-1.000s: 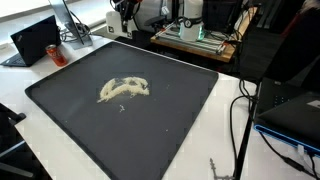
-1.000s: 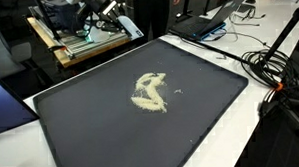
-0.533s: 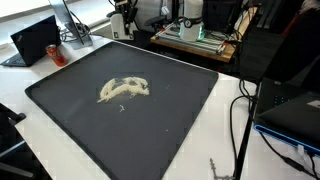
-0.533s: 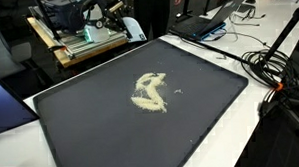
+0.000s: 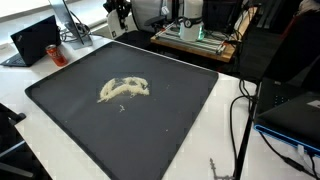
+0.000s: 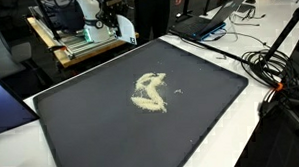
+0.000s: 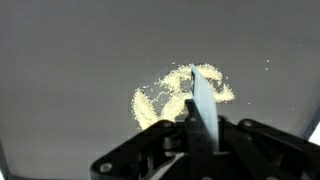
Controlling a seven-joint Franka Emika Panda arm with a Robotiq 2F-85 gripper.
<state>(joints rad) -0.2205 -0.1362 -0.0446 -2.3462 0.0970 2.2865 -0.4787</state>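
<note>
- Table (image 5: pixel 60 72): white top, carrying the tray, laptop and can; seen in both exterior views (image 6: pixel 241 130).
- Tray (image 5: pixel 170 110): large, dark and flat with a low rim, covering most of the table. It fills the background of the wrist view (image 7: pixel 60 50).
- Arm (image 6: pixel 87 8): white, raised above the tray's far edge in an exterior view, well apart from the powder.
- Laptop (image 5: pixel 35 40): black, lid open, on the table beyond the tray's far left corner.
- Cables (image 5: pixel 240 120): black, trailing over the table's right edge.
- Powder pile (image 5: pixel 124 89): pale yellow grains in a loose curled heap, near the middle of the tray (image 6: pixel 149 92). In the wrist view (image 7: pixel 165 95) it lies just beyond the blade.
- Gripper (image 7: pixel 195 130): black claw, pressed together and pinching the blade, hanging above the tray.
- Blade (image 7: pixel 203 100): thin pale strip, edge-on, rising from between the fingers toward the pile.
- Can (image 5: pixel 57 53): red, upright, near the laptop.
- Stray grains (image 6: pixel 180 91): a few specks just beside the pile.
</note>
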